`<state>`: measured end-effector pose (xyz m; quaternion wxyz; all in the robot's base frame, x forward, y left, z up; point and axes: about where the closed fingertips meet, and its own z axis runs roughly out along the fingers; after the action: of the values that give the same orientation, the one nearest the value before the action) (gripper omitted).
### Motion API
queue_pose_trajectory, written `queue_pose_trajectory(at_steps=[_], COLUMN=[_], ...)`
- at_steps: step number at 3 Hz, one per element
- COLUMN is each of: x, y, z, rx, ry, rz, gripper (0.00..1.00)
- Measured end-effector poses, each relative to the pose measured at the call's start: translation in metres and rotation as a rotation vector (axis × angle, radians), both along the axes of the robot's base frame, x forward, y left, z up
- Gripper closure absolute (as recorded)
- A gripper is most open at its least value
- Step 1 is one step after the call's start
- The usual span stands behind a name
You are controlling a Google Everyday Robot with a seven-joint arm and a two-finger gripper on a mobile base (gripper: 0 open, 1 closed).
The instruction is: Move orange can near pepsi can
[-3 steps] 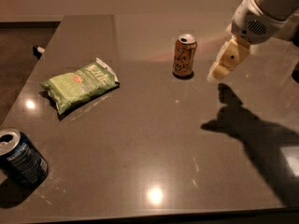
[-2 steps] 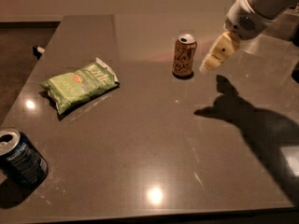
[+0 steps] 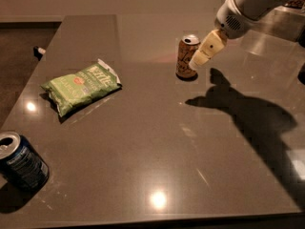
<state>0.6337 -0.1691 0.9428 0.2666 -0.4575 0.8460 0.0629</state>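
The orange can (image 3: 185,57) stands upright on the dark table (image 3: 157,142), in the far middle part. The pepsi can (image 3: 20,162), dark blue with a silver top, stands at the table's near left corner, far from the orange can. My gripper (image 3: 197,61) comes down from the upper right on a white arm (image 3: 250,4). Its tip is right at the orange can's right side, in front of the can's edge. I cannot tell whether it touches the can.
A green chip bag (image 3: 81,86) lies on the left part of the table, between the two cans. The arm's shadow (image 3: 248,113) falls across the right side. A small dark object (image 3: 38,50) sits at the table's far left edge.
My gripper has moved left and down toward the orange can, from well to its right to right beside it. The cans and the bag have not moved.
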Motion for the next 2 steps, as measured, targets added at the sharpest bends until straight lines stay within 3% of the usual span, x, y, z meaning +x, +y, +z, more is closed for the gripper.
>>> queue_pose_trajectory(at_steps=[2], x=[0.029], y=[0.033], z=[-0.014], rx=[0.071], ry=[-0.004], rz=[0.019], gripper=[0.00])
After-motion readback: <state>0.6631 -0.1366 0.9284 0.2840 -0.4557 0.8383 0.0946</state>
